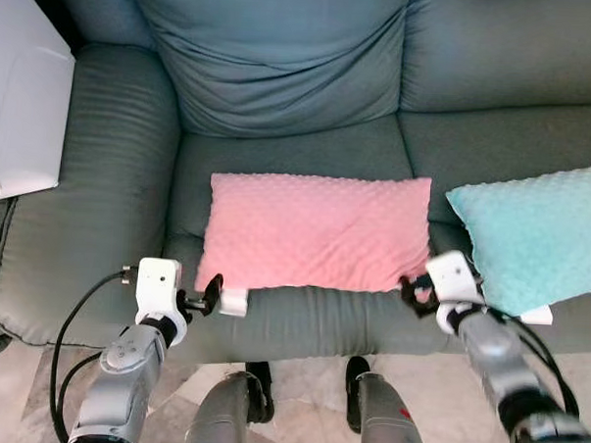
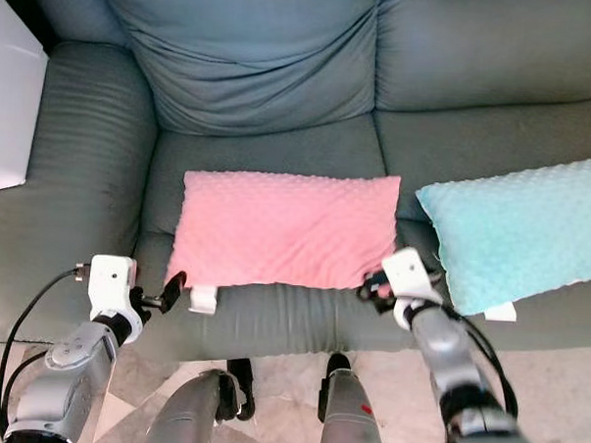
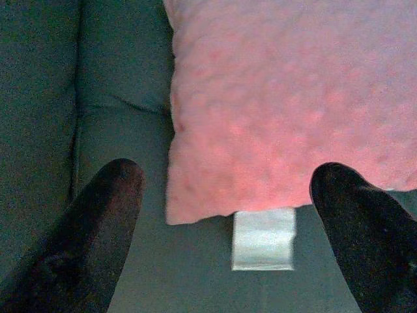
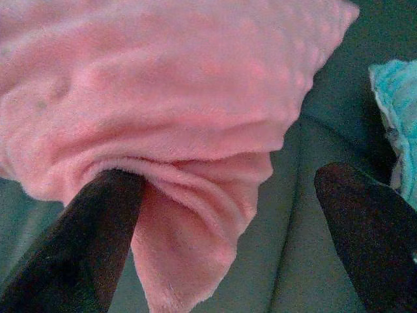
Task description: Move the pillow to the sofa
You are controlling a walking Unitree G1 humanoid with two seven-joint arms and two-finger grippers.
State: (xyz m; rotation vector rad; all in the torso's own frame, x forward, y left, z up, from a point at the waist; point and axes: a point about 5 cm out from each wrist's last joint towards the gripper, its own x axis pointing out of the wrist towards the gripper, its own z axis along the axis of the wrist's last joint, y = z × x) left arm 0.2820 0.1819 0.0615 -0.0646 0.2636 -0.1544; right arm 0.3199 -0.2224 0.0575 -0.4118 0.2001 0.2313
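Left eye view: the pink pillow [image 1: 315, 232] lies flat on the sofa [image 1: 282, 84] seat, long axis crosswise, between the spread left end effector [image 1: 206, 298] and spread right end effector [image 1: 413, 288], both at its near corners.

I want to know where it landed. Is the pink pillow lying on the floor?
No, the pink pillow lies flat on the sofa seat cushion.

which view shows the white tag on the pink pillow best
The left wrist view: the white tag sticks out from the pink pillow's near edge, large, between the open left gripper fingers. The eye views show it small.
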